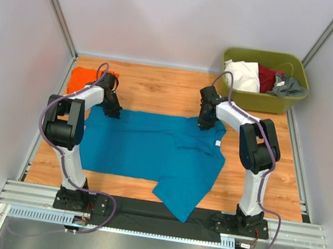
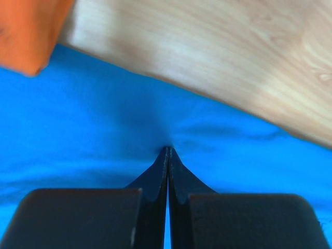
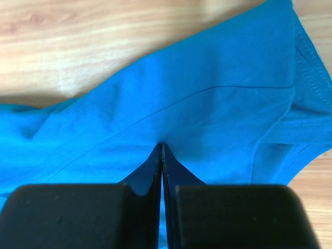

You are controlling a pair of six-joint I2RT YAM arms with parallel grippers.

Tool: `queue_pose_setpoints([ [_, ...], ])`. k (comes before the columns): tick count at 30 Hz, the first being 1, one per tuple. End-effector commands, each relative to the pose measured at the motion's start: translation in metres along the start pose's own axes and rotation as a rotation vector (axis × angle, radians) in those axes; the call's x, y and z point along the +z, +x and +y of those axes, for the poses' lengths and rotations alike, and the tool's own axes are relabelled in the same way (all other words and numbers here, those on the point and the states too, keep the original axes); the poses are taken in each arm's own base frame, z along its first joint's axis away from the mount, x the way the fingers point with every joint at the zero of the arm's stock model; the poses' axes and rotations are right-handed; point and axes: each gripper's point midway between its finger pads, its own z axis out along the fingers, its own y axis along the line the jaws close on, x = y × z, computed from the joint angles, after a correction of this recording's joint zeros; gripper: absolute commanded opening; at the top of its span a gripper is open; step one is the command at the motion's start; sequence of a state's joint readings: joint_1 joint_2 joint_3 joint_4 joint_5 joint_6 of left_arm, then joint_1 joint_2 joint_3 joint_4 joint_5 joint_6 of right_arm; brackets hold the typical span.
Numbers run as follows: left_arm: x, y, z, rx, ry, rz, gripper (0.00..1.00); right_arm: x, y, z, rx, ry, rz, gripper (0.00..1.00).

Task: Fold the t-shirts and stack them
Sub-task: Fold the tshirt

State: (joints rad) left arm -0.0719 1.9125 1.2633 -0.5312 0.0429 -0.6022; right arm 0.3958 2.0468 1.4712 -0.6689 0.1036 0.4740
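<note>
The teal-blue t-shirt lay spread almost flat on the wooden table, between the two arms, with one part reaching down to the near edge. In the far right corner stood an olive-green tub holding other clothes. The orange t-shirt lay in the far left corner, just beside the left arm, and it looked to me already folded.

The left gripper was clenched on the far edge of the blue shirt, and the right gripper was clenched on the same edge near the collar. In each wrist view the jaws were pressed together with a small pucker of blue cloth at the tips.

I judged that the step was to drag the shirt flat along the table, away from the near edge. For a good drag, both arms should stay low together, keep the cloth tight between them and move slowly, because each pinch held only little cloth. The right side was rumpled and could fold crooked.
</note>
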Motion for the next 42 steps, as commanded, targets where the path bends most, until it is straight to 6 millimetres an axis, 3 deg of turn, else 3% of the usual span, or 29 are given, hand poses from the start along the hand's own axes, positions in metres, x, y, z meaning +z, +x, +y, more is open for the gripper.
queue_pose_setpoints([
  [1, 0.01, -0.005, -0.01, -0.007, 0.022, 0.016, 0.0, 0.014, 0.001, -0.029, 0.031, 0.072, -0.009, 0.0],
  [8, 0.01, -0.002, -0.028, 0.043, 0.015, 0.025, 0.0, 0.021, -0.008, -0.064, 0.045, 0.127, -0.015, 0.0],
  [10, 0.014, 0.004, -0.036, 0.053, 0.016, 0.045, 0.0, 0.018, -0.025, -0.066, 0.034, 0.123, -0.047, 0.0],
  [15, 0.018, -0.004, -0.047, 0.08, 0.027, 0.052, 0.0, 0.019, -0.047, -0.069, 0.041, 0.113, -0.063, 0.0],
  [18, 0.017, -0.013, -0.055, 0.095, 0.04, 0.049, 0.0, 0.019, -0.051, -0.071, 0.039, 0.118, -0.064, 0.0],
  [20, 0.011, -0.018, -0.061, 0.105, 0.048, 0.042, 0.0, 0.009, -0.059, -0.062, 0.033, 0.076, -0.07, 0.0],
  [23, -0.015, -0.027, -0.066, 0.122, 0.071, 0.003, 0.03, -0.026, -0.072, -0.043, 0.025, -0.025, -0.107, 0.06],
  [24, -0.04, -0.035, -0.072, 0.13, 0.098, -0.043, 0.07, -0.039, -0.073, -0.039, 0.023, -0.048, -0.118, 0.09],
  [25, -0.054, -0.038, -0.071, 0.138, 0.098, -0.066, 0.21, -0.066, -0.079, -0.032, 0.021, -0.083, -0.162, 0.15],
  [26, -0.085, -0.042, -0.073, 0.142, 0.116, -0.11, 0.28, -0.08, -0.078, -0.028, 0.022, -0.107, -0.173, 0.2],
  [27, -0.098, -0.039, -0.069, 0.14, 0.111, -0.122, 0.43, -0.112, -0.079, -0.017, 0.013, -0.172, -0.217, 0.31],
  [28, -0.111, -0.036, -0.063, 0.127, 0.097, -0.135, 0.49, -0.121, -0.069, -0.014, 0.018, -0.196, -0.21, 0.38],
  [29, -0.14, -0.036, -0.06, 0.112, 0.111, -0.186, 0.54, -0.131, -0.062, -0.015, 0.026, -0.2, -0.21, 0.44],
  [30, -0.146, -0.025, -0.047, 0.091, 0.076, -0.182, 0.64, -0.156, -0.057, -0.014, 0.033, -0.225, -0.243, 0.56],
  [31, -0.153, -0.016, -0.029, 0.059, 0.016, -0.182, 0.69, -0.164, -0.049, -0.016, 0.067, -0.234, -0.238, 0.62],
  [32, -0.176, -0.011, -0.02, -0.012, 0.019, -0.224, 0.72, -0.159, -0.024, -0.025, 0.087, -0.211, -0.182, 0.67],
  [33, -0.169, 0.01, 0.002, -0.067, -0.036, -0.191, 0.74, -0.175, -0.015, -0.03, 0.11, -0.221, -0.202, 0.77],
  [34, -0.185, 0.021, 0.019, -0.184, -0.033, -0.204, 0.74, -0.179, -0.004, -0.034, 0.146, -0.22, -0.189, 0.81],
  [35, -0.185, 0.033, 0.03, -0.25, -0.039, -0.193, 0.74, -0.18, 0.023, -0.045, 0.173, -0.204, -0.154, 0.9],
  [36, -0.171, 0.061, 0.051, -0.302, -0.076, -0.137, 0.74, -0.181, 0.036, -0.05, 0.194, -0.195, -0.14, 0.92],
  [38, -0.178, 0.078, 0.072, -0.435, -0.072, -0.186, 0.72, -0.178, 0.07, -0.062, 0.252, -0.186, -0.105, 0.96],
  [39, -0.166, 0.1, 0.091, -0.467, -0.126, -0.159, 0.71, -0.176, 0.081, -0.066, 0.271, -0.181, -0.096, 0.97],
  [41, -0.168, 0.114, 0.106, -0.565, -0.136, -0.188, 0.7, -0.179, 0.099, -0.07, 0.329, -0.192, -0.089, 0.97],
  [42, -0.159, 0.129, 0.115, -0.576, -0.162, -0.17, 0.7, -0.167, 0.12, -0.078, 0.346, -0.168, -0.044, 0.97],
])
